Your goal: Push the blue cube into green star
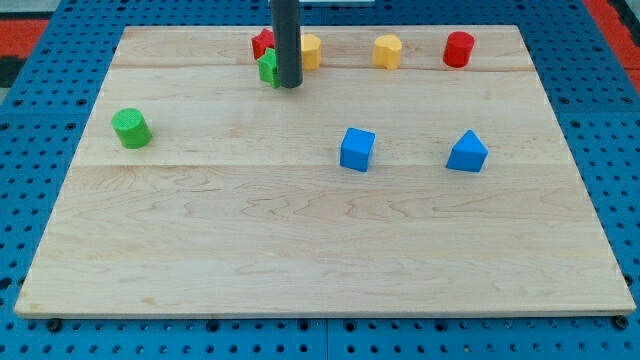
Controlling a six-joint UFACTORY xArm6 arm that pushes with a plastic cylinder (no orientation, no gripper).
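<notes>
The blue cube (357, 149) sits on the wooden board right of the middle. The green star (267, 67) lies near the view's top, left of centre, and the rod partly hides it. My tip (289, 85) rests on the board just right of the green star, touching or nearly touching it. The tip is well up and to the left of the blue cube.
A red block (262, 42) sits just above the green star. A yellow block (311, 50) is right of the rod. A yellow block (387, 50) and a red cylinder (458, 48) line the top. A green cylinder (131, 128) is at left. A blue triangular block (467, 152) is at right.
</notes>
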